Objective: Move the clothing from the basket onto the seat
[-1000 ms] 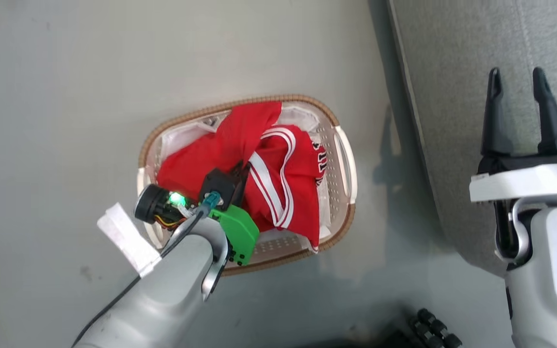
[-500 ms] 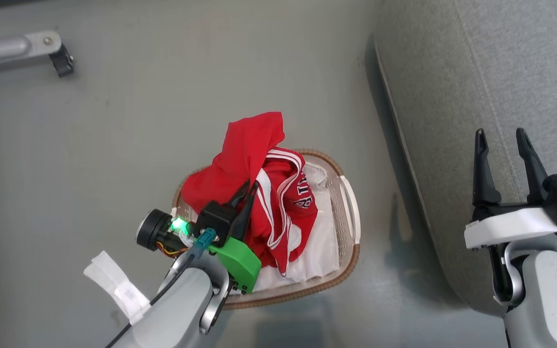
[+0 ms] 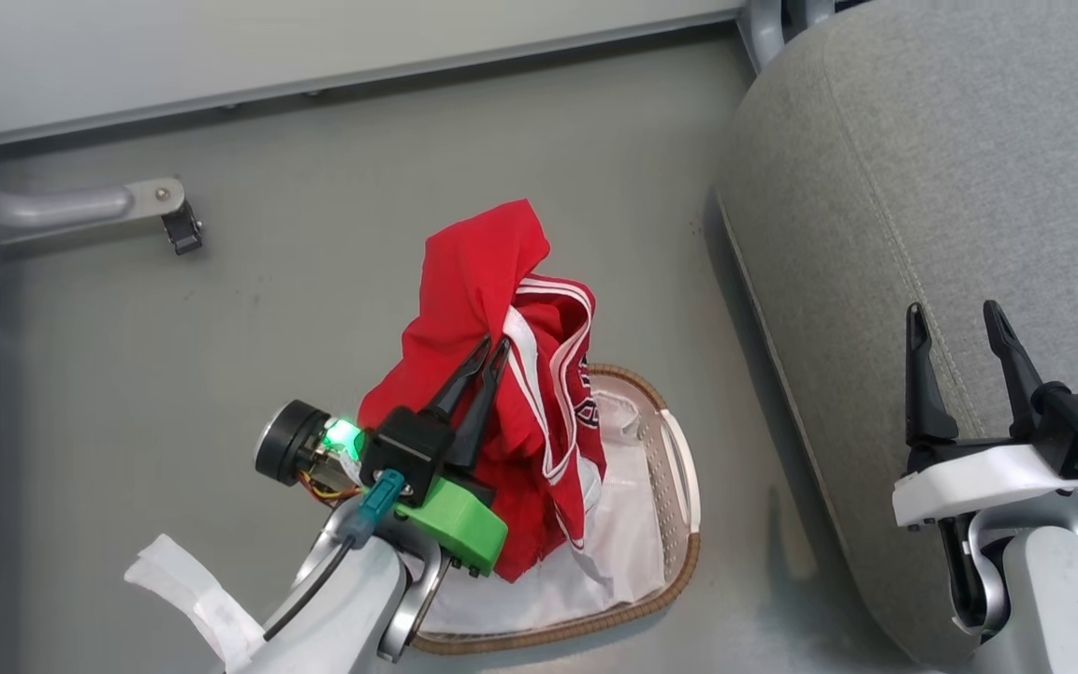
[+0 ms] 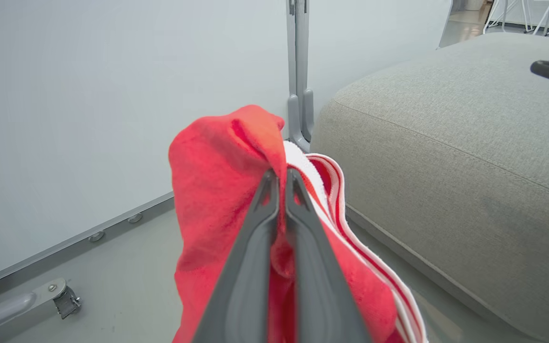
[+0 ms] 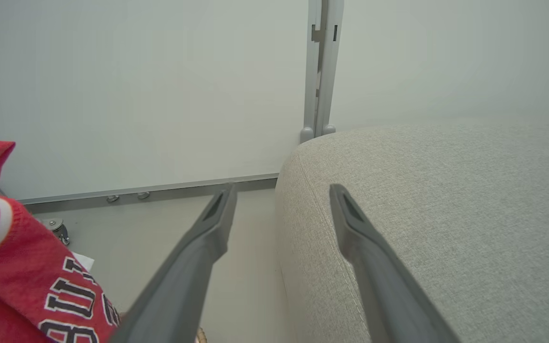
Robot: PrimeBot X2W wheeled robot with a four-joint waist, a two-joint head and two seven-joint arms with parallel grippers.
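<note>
1. The left gripper [image 3: 495, 343] has its jaws closed tight on a fold of the red sports jersey [image 3: 464, 300]. In the left wrist view the two fingers meet at their tips with cloth pinched between them.
2. The jersey hangs from that grip in a bunched column. Its top stands above the far rim of the basket [image 3: 684, 468], and its lower part trails down into the basket. The white stripe trim faces the seat. Dark, white-outlined lettering [image 5: 72, 295] shows in the right wrist view.
3. The basket is oval, white and perforated, with a brown woven rim. It stands on the grey floor [image 3: 174, 374], near the seat but apart from it. The white liner [image 3: 628, 562] lies crumpled inside, partly under the jersey. The left arm hides the basket's near-left part.
4. The seat [image 3: 923, 187] is a large grey fabric cushion to the right of the basket. The jersey is clear of it, with a strip of floor between them.
5. The right gripper [image 3: 953, 314] has its jaws spread wide and holds nothing. It hovers over the seat's left edge, beside the stitched seam, with its fingers pointing toward the wall.
6. A white wall panel [image 3: 221, 56] runs along the floor's far edge. A grey metal leg with a black castor [image 3: 179, 225] sits at the floor's far left. A grey upright post [image 4: 298, 71] stands at the seat's far corner.
</note>
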